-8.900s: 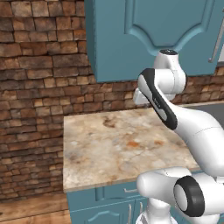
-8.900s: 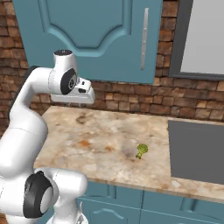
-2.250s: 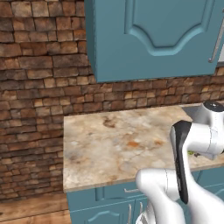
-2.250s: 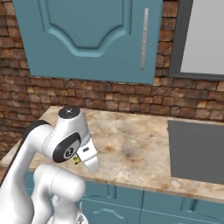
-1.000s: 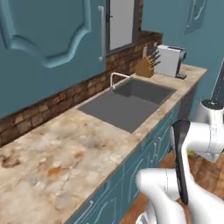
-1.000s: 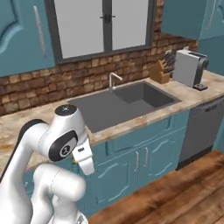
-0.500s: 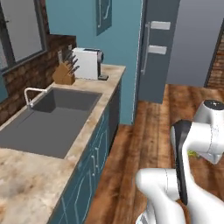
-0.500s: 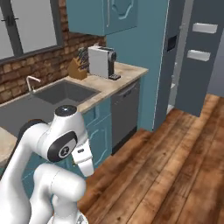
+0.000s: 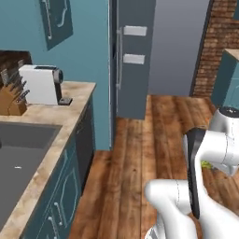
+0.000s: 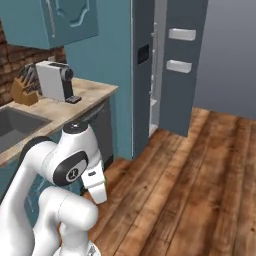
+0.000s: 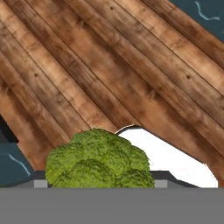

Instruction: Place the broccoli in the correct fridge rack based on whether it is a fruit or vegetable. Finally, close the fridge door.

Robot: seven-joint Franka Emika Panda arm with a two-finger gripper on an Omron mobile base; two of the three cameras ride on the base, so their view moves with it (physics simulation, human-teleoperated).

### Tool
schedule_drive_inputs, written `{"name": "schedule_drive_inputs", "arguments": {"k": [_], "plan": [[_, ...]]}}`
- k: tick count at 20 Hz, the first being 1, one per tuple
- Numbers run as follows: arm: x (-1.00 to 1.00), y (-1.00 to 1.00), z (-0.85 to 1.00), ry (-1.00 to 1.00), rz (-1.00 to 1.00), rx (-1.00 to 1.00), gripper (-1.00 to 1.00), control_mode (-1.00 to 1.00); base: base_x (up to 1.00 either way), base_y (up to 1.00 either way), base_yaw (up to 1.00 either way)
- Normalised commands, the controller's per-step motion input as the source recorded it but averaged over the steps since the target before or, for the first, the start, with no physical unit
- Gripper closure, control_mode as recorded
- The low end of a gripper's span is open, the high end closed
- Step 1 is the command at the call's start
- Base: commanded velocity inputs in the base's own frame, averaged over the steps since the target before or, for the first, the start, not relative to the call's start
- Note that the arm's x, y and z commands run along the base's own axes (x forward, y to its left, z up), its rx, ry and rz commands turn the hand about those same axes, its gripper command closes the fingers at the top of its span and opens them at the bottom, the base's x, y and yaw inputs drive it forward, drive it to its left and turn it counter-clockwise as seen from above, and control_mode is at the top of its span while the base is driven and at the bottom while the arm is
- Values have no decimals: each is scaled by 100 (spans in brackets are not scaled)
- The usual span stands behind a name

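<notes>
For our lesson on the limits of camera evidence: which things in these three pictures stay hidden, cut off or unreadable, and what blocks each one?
- Broccoli: in the hand view its stem and underside are hidden by the grey band of the gripper; in the left base view just a green speck shows behind the arm.
- Fingers of the hand: not hidden; they show on either side of the broccoli, so the grip itself is readable.
- Fridge racks: the open fridge door and the cabinet side hide the inside.

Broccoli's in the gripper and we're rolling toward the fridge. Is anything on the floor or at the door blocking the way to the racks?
Nothing visible does. The broccoli sits at the gripper, the wooden floor toward the fridge lies bare, and the fridge door stands open. The racks themselves are hidden behind the door's edge.
</notes>
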Motion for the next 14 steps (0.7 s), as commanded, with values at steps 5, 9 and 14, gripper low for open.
{"name": "schedule_drive_inputs", "arguments": {"k": [5,9,14], "plan": [[0,0,0,0,0,0,100,100,100,-95,-21],[0,0,0,0,0,0,100,100,100,-63,-13],[0,0,0,0,0,0,100,100,100,-59,0]]}}
